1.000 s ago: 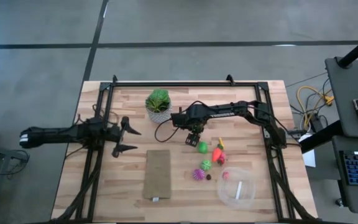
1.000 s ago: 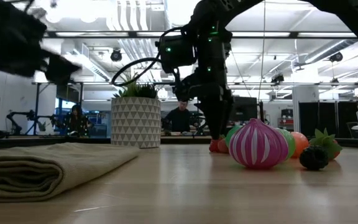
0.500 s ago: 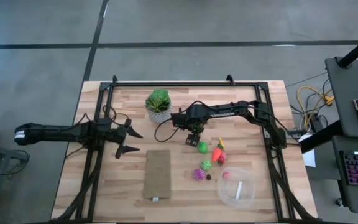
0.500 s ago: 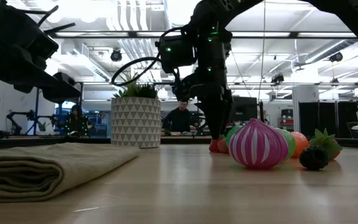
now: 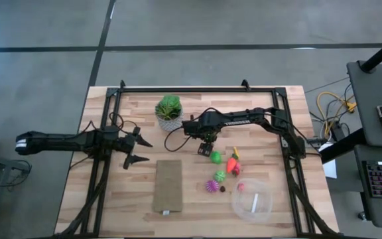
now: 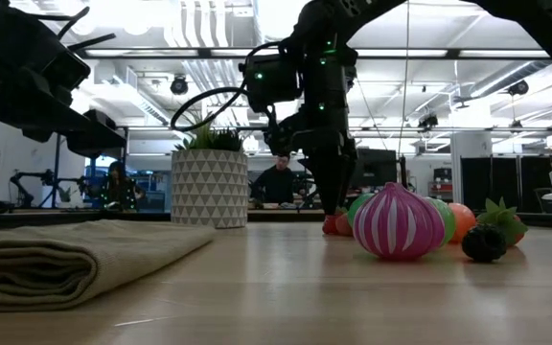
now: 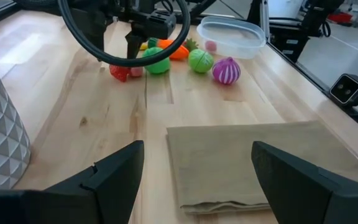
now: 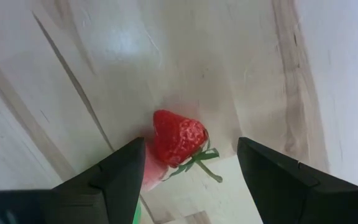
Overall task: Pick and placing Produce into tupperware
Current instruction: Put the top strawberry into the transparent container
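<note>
Right tool [image 8: 188, 171]: fingers spread wide, poised directly above a red strawberry [image 8: 178, 138] lying on the bench [image 5: 111, 192] between them, not gripped. Remaining produce [image 5: 221, 174] lay just beyond that tool; clear tupperware [image 5: 252, 200] farther off. Left tool [image 5: 138, 150]: spread wide, empty, well apart from all.

Over the last second my left gripper [image 5: 135, 149] dropped a little, turning slightly, and then settled, no farther from the cloth [image 5: 168, 185], its fingers spread wide.
</note>
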You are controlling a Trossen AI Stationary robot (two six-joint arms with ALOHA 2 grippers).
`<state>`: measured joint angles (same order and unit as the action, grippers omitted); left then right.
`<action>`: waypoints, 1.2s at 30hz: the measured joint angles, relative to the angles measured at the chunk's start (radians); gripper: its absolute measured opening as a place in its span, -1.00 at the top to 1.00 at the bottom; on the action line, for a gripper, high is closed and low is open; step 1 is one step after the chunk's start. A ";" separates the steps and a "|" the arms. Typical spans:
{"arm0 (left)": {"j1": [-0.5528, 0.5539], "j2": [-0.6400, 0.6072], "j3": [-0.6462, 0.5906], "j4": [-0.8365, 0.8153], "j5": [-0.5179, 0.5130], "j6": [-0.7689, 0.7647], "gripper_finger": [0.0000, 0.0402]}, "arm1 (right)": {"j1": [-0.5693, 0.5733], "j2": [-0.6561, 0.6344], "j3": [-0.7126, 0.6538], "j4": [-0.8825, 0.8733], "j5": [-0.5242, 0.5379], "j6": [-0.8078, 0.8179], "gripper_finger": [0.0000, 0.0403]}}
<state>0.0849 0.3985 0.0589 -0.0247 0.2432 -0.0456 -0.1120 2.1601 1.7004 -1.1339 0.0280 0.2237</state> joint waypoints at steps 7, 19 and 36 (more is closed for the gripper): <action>0.000 0.000 -0.002 0.000 -0.001 0.000 -0.41 | 0.000 0.000 0.000 0.002 -0.001 -0.016 -0.19; 0.000 0.000 -0.002 0.001 -0.001 0.000 -0.41 | 0.001 0.000 0.000 -0.007 -0.002 0.004 -0.18; 0.000 0.000 -0.002 0.001 -0.001 0.000 -0.41 | 0.009 -0.001 -0.004 0.013 0.061 -0.395 -0.35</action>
<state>0.0845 0.3988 0.0566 -0.0238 0.2424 -0.0456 -0.1029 2.1593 1.6966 -1.1210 0.0889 -0.1711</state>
